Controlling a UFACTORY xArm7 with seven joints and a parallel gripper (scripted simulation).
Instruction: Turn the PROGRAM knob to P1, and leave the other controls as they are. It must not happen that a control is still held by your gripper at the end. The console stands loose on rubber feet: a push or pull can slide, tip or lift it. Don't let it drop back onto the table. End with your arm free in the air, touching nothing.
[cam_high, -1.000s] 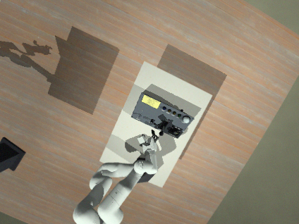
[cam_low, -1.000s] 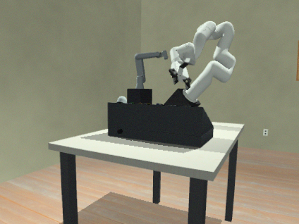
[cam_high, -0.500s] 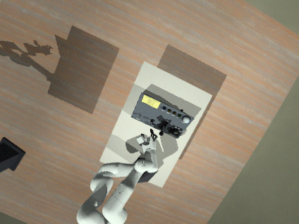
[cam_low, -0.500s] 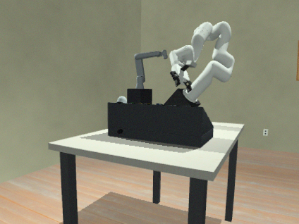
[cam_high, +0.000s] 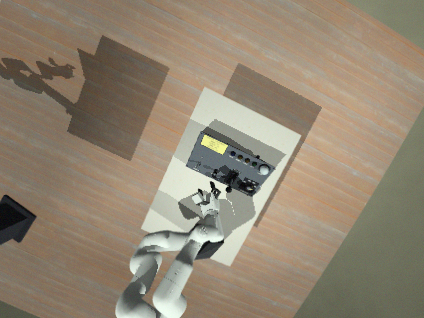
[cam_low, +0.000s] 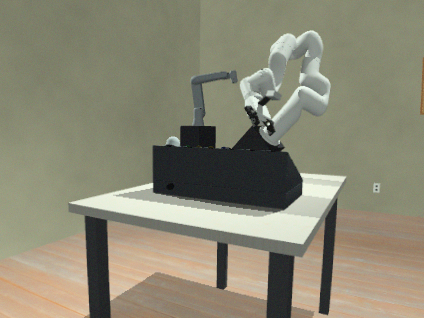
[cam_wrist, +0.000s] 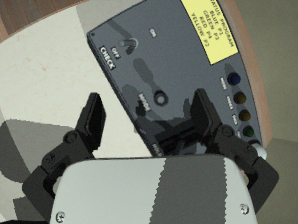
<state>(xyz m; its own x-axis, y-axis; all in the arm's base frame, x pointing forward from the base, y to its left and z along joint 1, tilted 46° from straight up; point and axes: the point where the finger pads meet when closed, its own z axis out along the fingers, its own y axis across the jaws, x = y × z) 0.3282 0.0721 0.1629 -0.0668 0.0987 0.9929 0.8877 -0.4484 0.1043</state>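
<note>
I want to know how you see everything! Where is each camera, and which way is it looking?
Top: high above, looking down at the table, the console and the arm reaching to it.
Exterior: beside the table, level, facing the console's dark back, with the arm behind and the open gripper above it.
Wrist: on the arm just behind the gripper, looking down past both fingers at the console's face and its yellow label.
Shared: top and wrist both show the yellow label and the open, empty gripper.
</note>
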